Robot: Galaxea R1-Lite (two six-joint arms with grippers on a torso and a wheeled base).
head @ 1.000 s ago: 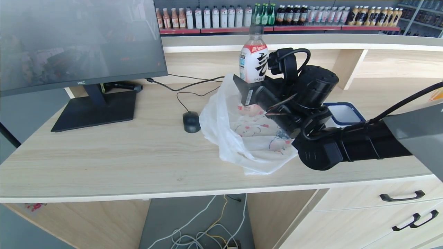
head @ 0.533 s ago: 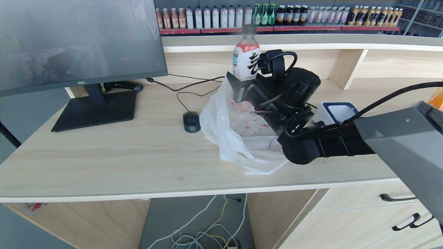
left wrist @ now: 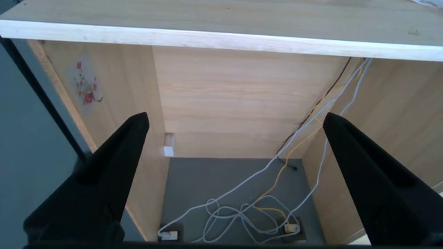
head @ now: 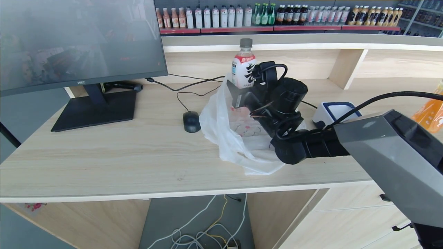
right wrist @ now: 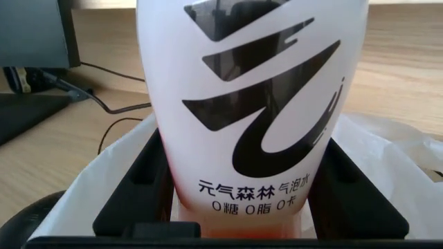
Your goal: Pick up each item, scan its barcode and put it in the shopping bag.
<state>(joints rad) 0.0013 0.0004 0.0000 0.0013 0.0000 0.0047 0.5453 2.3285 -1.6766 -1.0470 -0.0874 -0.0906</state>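
Observation:
My right gripper [head: 242, 92] is shut on a drink bottle [head: 243, 66] with a white label, a grey cap and pink liquid. It holds the bottle upright at the open mouth of the white plastic shopping bag [head: 238, 141] in the middle of the counter. In the right wrist view the bottle [right wrist: 249, 117] stands between the black fingers [right wrist: 131, 197], with the bag [right wrist: 391, 149] spread beneath. The barcode scanner [head: 337, 112], a small white box with a blue rim, sits to the right of the bag. My left gripper [left wrist: 235, 180] hangs open in front of the counter's front edge.
A monitor [head: 79, 41] stands at the back left, with a handheld scanner [head: 123, 85] behind its base. A black mouse [head: 191, 121] and its cable lie left of the bag. An orange drink bottle [head: 429, 110] lies at the right edge. Drawers are below on the right.
My right arm has carried the bottle left and lower, down to the bag's mouth, uncovering the barcode scanner. The left arm has kept still.

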